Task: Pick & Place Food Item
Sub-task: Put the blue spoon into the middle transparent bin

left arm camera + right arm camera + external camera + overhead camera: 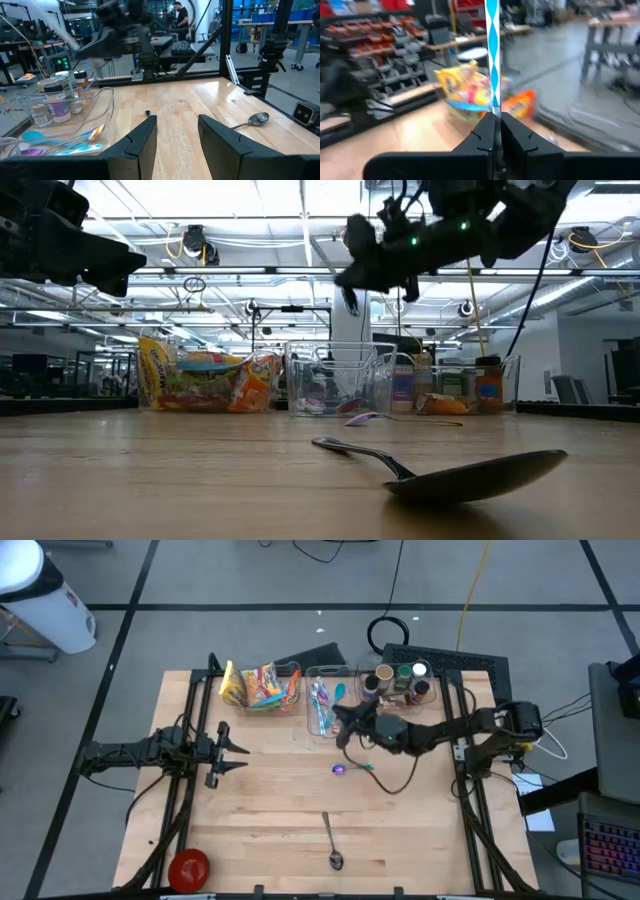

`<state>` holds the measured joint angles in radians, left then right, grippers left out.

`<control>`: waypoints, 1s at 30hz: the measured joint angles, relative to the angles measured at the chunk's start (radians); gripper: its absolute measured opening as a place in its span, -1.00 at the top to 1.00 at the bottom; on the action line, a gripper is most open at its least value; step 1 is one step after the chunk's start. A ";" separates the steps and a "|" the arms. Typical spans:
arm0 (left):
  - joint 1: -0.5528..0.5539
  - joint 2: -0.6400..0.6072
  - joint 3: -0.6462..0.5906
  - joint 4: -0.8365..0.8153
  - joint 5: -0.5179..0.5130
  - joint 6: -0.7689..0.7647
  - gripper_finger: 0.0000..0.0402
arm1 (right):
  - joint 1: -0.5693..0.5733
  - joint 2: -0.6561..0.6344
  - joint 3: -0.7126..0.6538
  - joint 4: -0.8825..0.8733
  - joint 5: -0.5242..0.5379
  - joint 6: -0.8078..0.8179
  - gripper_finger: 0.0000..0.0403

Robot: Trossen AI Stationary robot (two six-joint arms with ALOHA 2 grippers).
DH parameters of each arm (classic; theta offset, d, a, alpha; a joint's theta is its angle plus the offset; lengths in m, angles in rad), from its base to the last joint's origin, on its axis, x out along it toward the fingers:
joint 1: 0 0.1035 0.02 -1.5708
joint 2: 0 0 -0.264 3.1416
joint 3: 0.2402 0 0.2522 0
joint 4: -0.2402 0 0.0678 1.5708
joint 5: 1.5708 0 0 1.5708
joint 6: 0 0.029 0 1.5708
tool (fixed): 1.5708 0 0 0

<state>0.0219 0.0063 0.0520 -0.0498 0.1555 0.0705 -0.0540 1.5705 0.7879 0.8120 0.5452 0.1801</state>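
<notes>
Snack bags (pixel 262 686) are seen in the clear bin (pixel 290 670) at the far edge of the table (pixel 280 810). It is the left one of three bins in a row. The yellow and orange bags are piled so that the pile runs side to side along that edge.

The right gripper (pixel 345 723) is held up in the air, just in front of the middle bin (pixel 322 730). Its jaws are squeezed together on a thin blue and white stick (pixel 492 50), which may be the handle of a spoon. The stick points straight out past the fingertips. From this gripper the snack bags are found off to the left, and the hand is already full.

The left gripper (pixel 235 750) is parked over the left side of the table with its jaws apart and nothing between them. It is pointed across the table toward the right arm. The snack bags lie toward the far edge from it and a little to its right. This arm is judged to be a bit nearer to the food, and it is free.
</notes>
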 joint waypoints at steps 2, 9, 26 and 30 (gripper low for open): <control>0.000 0.000 0.000 0.000 0.000 0.000 0.24 | -0.041 -0.001 0.000 -0.063 -0.017 0.045 0.98; 0.000 0.000 0.000 0.000 0.000 0.000 0.24 | -0.110 0.000 -0.001 -0.272 -0.070 0.234 0.98; 0.000 0.000 0.000 0.000 0.000 0.000 0.24 | -0.100 0.035 -0.001 -0.373 -0.081 0.330 0.98; 0.000 0.000 0.000 0.000 0.000 0.000 0.24 | -0.103 0.067 0.000 -0.355 -0.078 0.332 0.98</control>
<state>0.0216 0.0063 0.0521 -0.0498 0.1555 0.0704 -0.1566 1.6371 0.7884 0.4567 0.4672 0.5117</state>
